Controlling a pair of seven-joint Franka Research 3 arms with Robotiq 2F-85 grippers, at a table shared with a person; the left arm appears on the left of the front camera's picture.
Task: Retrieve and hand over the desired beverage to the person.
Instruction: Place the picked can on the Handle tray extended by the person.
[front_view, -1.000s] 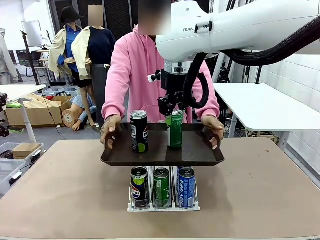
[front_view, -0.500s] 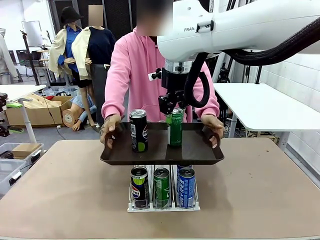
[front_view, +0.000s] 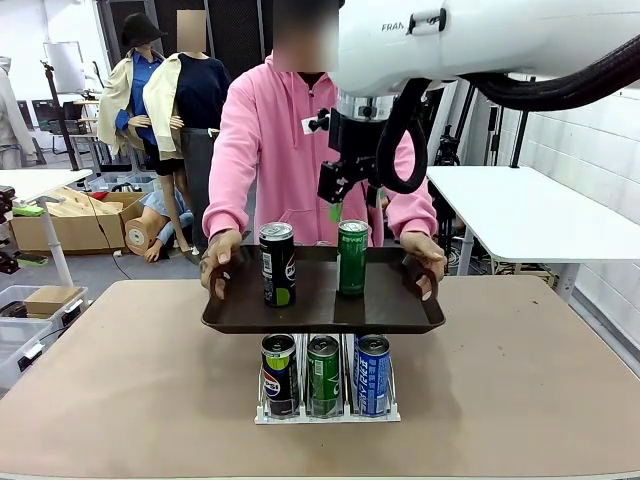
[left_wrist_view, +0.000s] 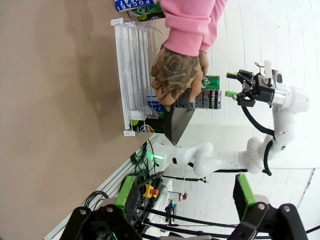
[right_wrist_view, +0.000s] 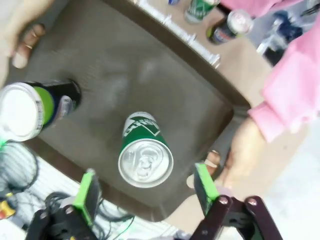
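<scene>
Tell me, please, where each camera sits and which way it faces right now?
Front: between the arms, facing the person holding the tray; right gripper above.
Left wrist: sideways across the table; left gripper open at the bottom.
Right wrist: straight down; right gripper open above the green can.
All share this can and tray.

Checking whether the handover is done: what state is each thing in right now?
Green can: upright on the tray, free of the fingers.
Black can: upright on the tray.
Tray: held level above the table by the person's hands.
Right gripper: open, above the green can.
Left gripper: open, holding nothing.
Rack: on the table, more than three cans upright in it.
</scene>
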